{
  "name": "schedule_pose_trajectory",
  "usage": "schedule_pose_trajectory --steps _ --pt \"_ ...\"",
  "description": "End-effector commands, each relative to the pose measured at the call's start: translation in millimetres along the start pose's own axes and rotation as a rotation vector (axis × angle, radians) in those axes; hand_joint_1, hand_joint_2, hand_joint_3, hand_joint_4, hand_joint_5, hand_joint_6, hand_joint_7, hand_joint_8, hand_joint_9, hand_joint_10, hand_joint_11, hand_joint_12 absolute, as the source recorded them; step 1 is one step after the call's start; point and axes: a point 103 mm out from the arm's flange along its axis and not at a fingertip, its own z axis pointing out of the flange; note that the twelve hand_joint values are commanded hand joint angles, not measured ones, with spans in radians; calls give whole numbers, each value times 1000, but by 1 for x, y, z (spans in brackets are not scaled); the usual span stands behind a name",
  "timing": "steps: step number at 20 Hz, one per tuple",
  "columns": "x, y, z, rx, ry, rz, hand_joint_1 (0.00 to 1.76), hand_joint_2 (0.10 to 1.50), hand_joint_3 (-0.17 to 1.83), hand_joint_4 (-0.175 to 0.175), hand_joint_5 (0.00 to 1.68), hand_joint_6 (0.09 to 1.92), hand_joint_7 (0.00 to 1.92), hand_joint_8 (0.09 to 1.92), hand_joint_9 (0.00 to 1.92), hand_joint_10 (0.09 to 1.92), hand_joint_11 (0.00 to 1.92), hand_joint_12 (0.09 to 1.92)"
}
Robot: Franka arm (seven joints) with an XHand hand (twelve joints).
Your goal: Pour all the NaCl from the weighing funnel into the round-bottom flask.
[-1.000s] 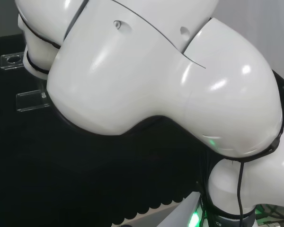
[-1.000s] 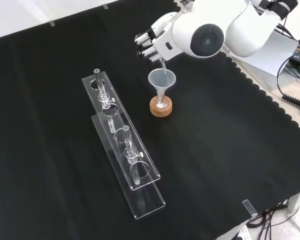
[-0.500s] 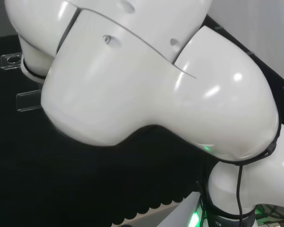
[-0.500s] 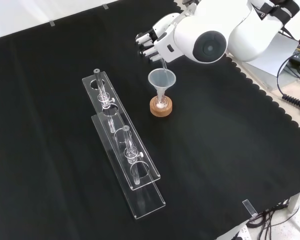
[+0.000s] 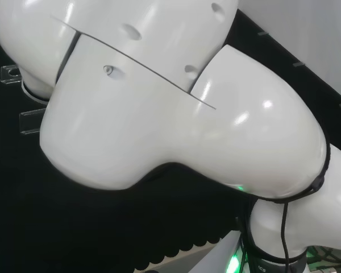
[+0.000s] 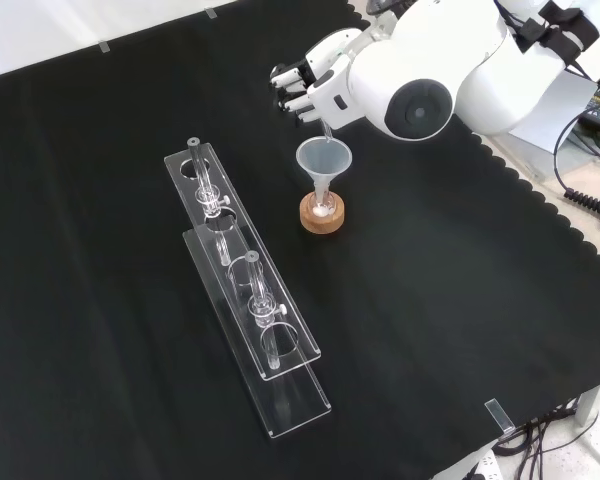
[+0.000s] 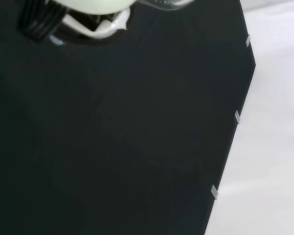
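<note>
— Since a second earlier, what had shifted?

— Only the arm (image 6: 420, 75); in the front view its big link had swung a little right and down, and in the head view the white links had rolled. The glassware had stayed put.

— Take me near to far, front view.

— Nearest lay one clear two-tier rack with small glass pieces stood in its holes, well apart from the work. Beyond it the round-bottom flask (image 6: 322, 205) sat upright on its cork ring (image 6: 322, 216), white salt showing at the bottom. A clear funnel (image 6: 324, 160) stood in its neck, I'd judge to widen the target so no grains scattered on the cloth.

— And the hand?

— Farthest back, the hand (image 6: 315, 85) hung just above the funnel, fingers curled. A thin clear stem, which I took for the weighing funnel (image 6: 326, 130), slanted down from it into the funnel's mouth; tilted that way to let the salt slide out. Whether any remained inside, I couldn't tell.
</note>
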Motion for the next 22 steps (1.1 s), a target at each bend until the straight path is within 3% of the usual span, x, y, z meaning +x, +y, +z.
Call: schedule_pose_trajectory --steps 1,22 --pt "-1 -1 -1 18 -29 9 1086 687 735 175 1122 970 633 605 932 377 630 1181" --pt "9 -2 -16 22 -144 19 1088 682 742 175 1125 967 636 603 930 378 628 1179"
